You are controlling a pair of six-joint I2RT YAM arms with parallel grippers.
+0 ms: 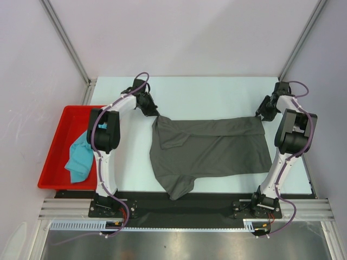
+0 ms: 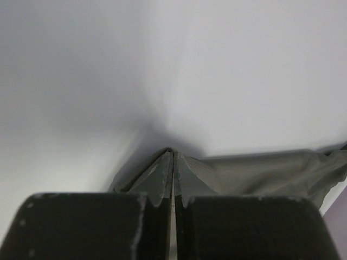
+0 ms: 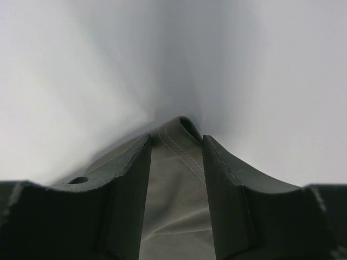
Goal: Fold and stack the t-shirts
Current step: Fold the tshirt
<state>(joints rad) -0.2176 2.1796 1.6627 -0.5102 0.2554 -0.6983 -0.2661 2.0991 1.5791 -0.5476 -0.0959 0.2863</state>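
Note:
The dark grey t-shirt (image 1: 211, 149) lies spread across the table, partly folded, with a sleeve hanging toward the near edge. My left gripper (image 1: 152, 112) is at its far left corner. In the left wrist view the left gripper (image 2: 173, 157) is shut, pinching a tented fold of the grey t-shirt (image 2: 260, 173). My right gripper (image 1: 262, 116) is at the shirt's far right corner. In the right wrist view the right gripper (image 3: 176, 142) stands open astride the stitched hem of the grey t-shirt (image 3: 176, 184), with cloth lying between the fingers. The teal t-shirt (image 1: 80, 157) lies crumpled in the tray.
A red plastic tray (image 1: 62, 135) sits at the table's left edge, beside the left arm. Metal frame posts rise at the far left and far right corners. A black strip and the arm bases run along the near edge.

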